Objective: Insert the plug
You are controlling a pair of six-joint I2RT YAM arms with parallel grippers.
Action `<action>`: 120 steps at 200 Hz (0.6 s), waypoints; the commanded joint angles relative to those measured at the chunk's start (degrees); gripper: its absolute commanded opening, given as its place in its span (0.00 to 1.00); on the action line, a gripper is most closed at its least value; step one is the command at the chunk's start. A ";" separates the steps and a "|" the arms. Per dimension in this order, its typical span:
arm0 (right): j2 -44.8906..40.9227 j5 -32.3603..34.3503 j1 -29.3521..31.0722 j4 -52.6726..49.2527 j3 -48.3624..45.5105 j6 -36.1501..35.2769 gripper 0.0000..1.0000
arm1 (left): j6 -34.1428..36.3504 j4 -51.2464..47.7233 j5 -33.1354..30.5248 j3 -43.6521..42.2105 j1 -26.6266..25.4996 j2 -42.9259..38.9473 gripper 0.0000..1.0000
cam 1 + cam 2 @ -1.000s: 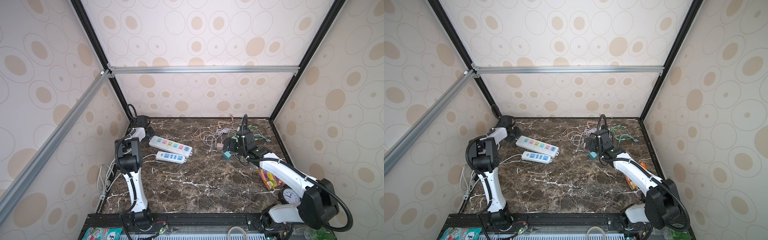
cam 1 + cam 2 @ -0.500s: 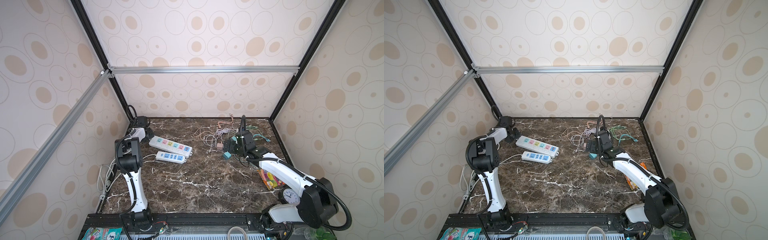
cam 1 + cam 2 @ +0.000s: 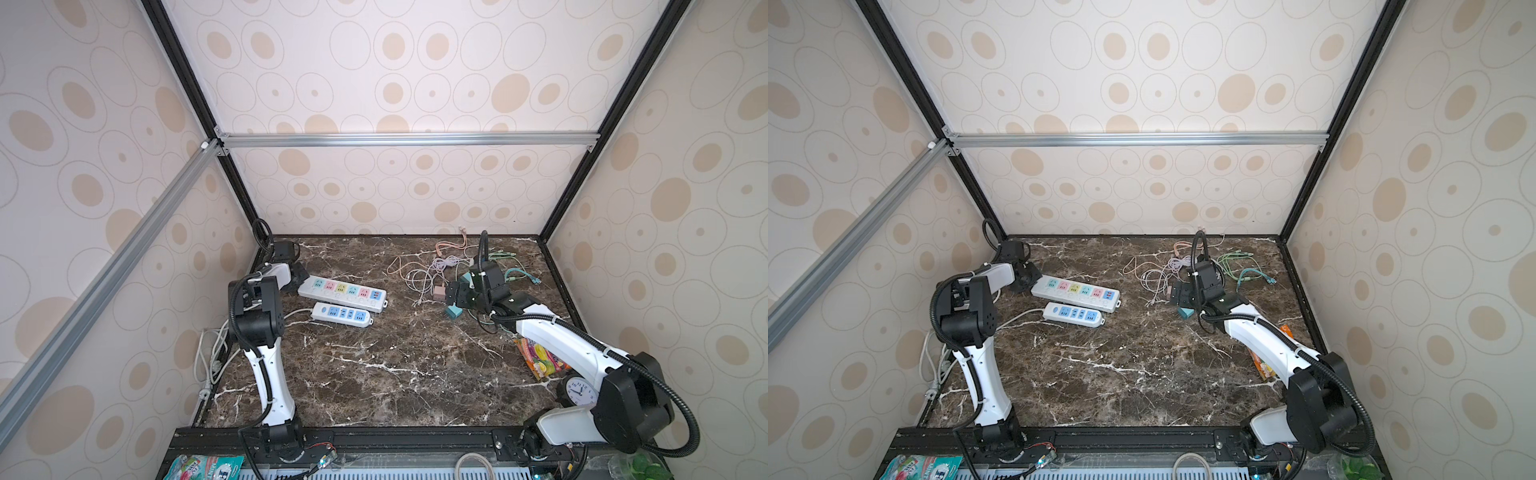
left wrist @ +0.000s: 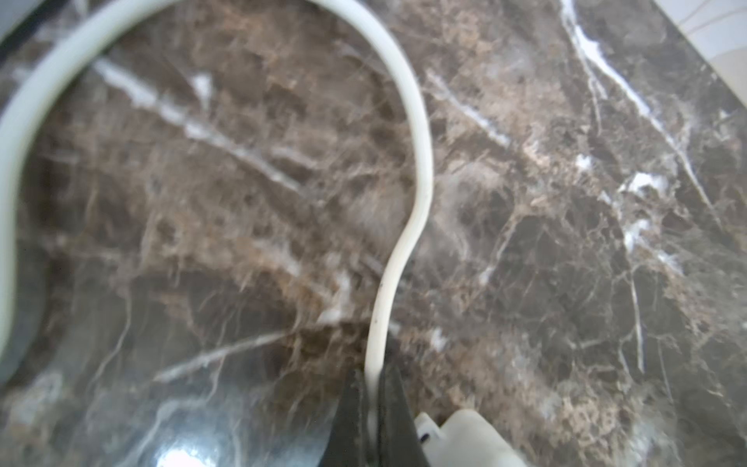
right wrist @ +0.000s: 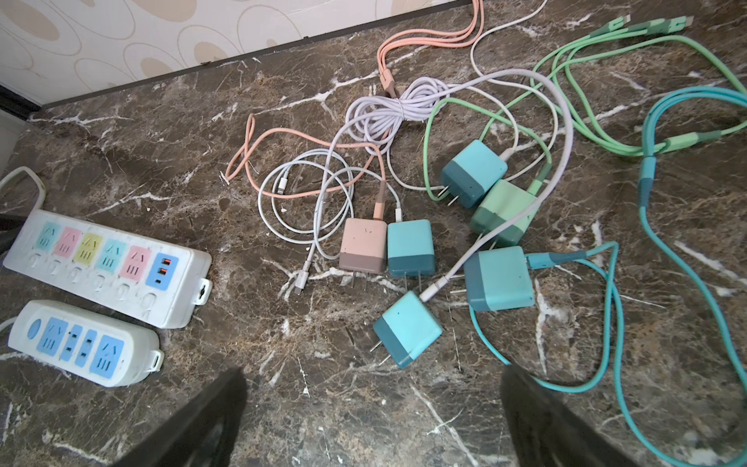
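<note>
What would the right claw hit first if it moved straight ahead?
Probably the nearest teal charger, lying ahead of the open right gripper; depth is unclear, so it might touch the marble table first.

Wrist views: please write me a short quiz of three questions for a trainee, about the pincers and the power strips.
1. True or false: the left pincer is shut on the round white cable.
2. How many coloured sockets, not counting the blue USB panel, has the long white plastic power strip? A three, B five, C eight.
3. Fill in: the right pincer stands ____, holding nothing.
Key: 1 true; 2 B; 3 open.
</note>
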 commanded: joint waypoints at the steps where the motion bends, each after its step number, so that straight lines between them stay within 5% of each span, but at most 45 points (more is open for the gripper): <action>1: 0.87 -0.76 0.19 0.47 0.49 0.70 1.00 | -2.32 0.51 1.30 -7.25 0.21 -5.32 0.00; 76: 3.84 -2.42 0.23 2.95 0.99 1.00 1.00 | -4.97 8.68 4.69 -33.58 -4.19 -22.37 0.00; 120: 6.18 -10.92 0.24 10.60 -1.17 -1.16 0.99 | -3.51 7.03 3.67 -38.09 -8.92 -26.14 0.00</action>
